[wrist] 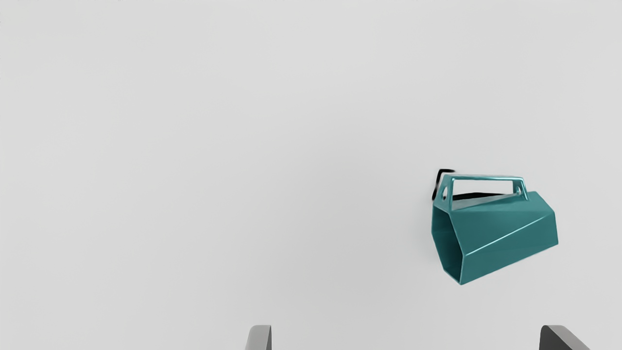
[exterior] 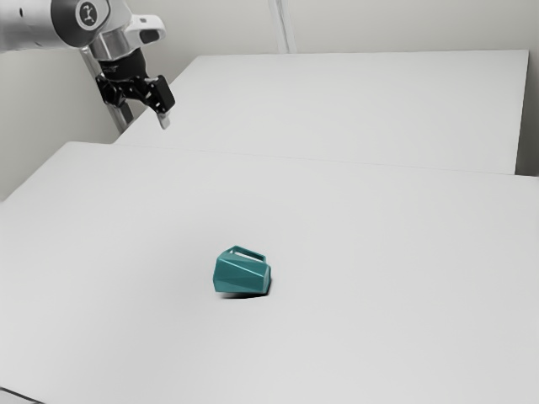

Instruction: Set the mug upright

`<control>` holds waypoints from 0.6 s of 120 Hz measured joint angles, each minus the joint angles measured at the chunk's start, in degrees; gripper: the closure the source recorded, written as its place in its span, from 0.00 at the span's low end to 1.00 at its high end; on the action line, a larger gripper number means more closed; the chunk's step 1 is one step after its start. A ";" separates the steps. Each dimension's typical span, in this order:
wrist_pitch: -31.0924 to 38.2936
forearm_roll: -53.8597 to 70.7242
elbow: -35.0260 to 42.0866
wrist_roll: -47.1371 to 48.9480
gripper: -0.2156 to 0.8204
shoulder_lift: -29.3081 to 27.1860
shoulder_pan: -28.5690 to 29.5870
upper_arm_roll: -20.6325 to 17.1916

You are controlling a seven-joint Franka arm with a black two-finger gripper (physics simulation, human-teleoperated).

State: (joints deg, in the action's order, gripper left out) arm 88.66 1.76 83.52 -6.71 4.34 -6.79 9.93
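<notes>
At the exterior view's far left I have the gripper (wrist: 407, 335) high above the white tabletop (exterior: 379, 320), its fingers wide apart and nothing between them; I judge this leaves room to go around a body or a handle. To the right and nearer, well apart from it, the teal faceted mug (exterior: 242, 273) lies on its side, probably kept from rolling by its flat faces. Its handle (wrist: 486, 178) rises above the body. In the wrist view the long axis runs slantwise across the finger gap, and the open mouth (wrist: 447, 245) points away from the nearer finger's side.
</notes>
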 joint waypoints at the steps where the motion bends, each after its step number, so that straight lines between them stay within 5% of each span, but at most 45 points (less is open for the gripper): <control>1: 0.06 -0.01 0.00 -0.03 0.21 0.00 0.02 0.00; 36: 1.22 -0.91 1.09 -0.83 0.21 0.01 0.18 -0.05; 72: 4.49 -13.40 17.29 -2.14 0.21 -7.00 -0.13 0.92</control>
State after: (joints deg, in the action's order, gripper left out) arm 93.15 -11.65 100.81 -8.85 -2.66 -6.92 10.86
